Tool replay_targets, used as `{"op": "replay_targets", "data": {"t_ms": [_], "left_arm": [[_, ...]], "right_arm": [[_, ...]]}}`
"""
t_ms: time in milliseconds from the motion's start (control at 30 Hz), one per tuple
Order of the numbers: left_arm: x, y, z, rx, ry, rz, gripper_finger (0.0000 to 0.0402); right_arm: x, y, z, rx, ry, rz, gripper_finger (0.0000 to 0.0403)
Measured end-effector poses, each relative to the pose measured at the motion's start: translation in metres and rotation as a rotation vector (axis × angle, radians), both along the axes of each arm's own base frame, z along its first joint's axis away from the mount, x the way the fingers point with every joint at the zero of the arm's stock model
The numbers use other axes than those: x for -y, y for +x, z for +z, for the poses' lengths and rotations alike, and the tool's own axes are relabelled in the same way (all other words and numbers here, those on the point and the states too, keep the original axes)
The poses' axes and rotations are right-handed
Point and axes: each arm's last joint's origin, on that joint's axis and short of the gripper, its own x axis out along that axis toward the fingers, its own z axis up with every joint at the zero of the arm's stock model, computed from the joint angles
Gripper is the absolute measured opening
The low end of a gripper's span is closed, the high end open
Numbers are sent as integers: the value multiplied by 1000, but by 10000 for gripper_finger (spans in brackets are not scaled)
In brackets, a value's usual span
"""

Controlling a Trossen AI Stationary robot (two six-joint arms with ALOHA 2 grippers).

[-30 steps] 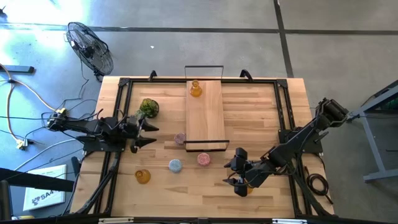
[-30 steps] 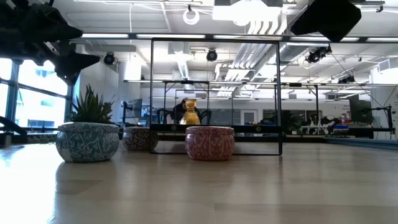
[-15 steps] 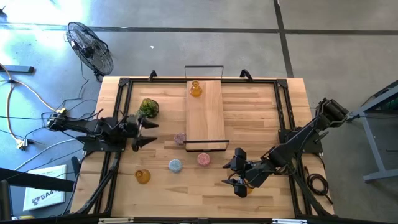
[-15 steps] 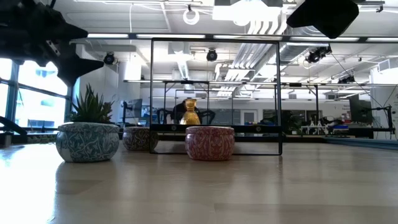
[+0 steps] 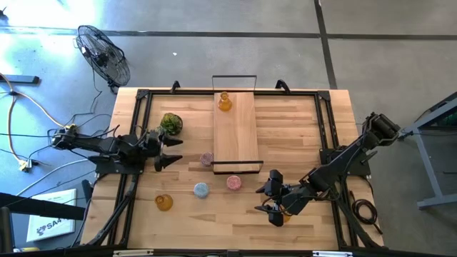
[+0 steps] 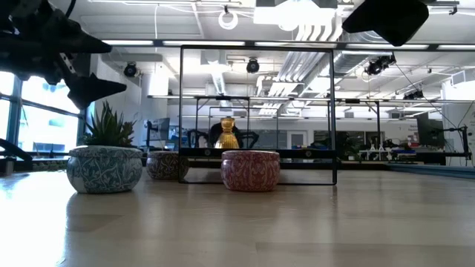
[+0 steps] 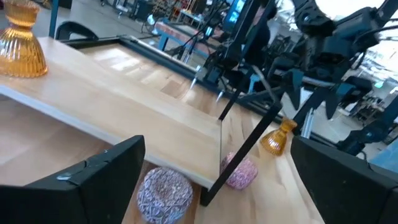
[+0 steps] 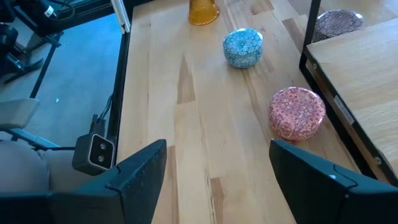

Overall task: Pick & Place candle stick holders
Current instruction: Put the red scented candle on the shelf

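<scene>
One amber holder (image 5: 225, 102) stands at the far end of the wooden board (image 5: 236, 132). On the table stand a pink holder (image 5: 206, 158) beside the board's near left corner, a second pink one (image 5: 233, 183), a light-blue one (image 5: 201, 190) and an amber one (image 5: 164, 203). Another amber holder (image 5: 283, 218) partly shows beneath my right arm. My left gripper (image 5: 170, 151) hovers open at the table's left, pointing level toward the board. My right gripper (image 5: 261, 199) is open above the near right, slanting down toward the pink holder (image 8: 296, 112), with nothing between its fingers.
A green potted plant (image 5: 170, 124) stands just beyond my left gripper. The board carries upright black wire frames at its far end (image 5: 234, 77) and near end (image 5: 236, 167). Black rails (image 5: 136, 128) run along the table's sides. Bare wood lies between the near holders and the front edge.
My left gripper has opened wider and rolled a little while staying in place. The right arm and all the holders have kept still.
</scene>
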Motion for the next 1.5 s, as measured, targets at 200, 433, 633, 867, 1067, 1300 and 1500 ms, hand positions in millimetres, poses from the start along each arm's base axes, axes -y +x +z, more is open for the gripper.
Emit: {"op": "replay_targets", "data": {"t_ms": [200, 433, 633, 867, 1067, 1300, 1500], "left_arm": [[1, 1, 2, 24, -12, -11, 395], [1, 3, 0, -13, 130, -24, 395], [3, 8, -4, -76, 266, -79, 395], [5, 16, -12, -155, 305, -92, 395], [5, 25, -19, -264, 328, -58, 394], [9, 46, -20, -399, 351, -68, 394], [12, 66, -23, -513, 366, -82, 394]], "right_arm": [[0, 0, 0, -1, 3, 4, 279], [-6, -3, 1, -1, 15, 44, 279], [-14, -4, 7, 72, 15, 98, 279], [-17, -3, 10, 110, 6, 120, 279], [-16, -3, 10, 112, 4, 116, 279], [-16, -3, 10, 111, 0, 118, 279], [-16, -3, 10, 112, -7, 121, 279]]}}
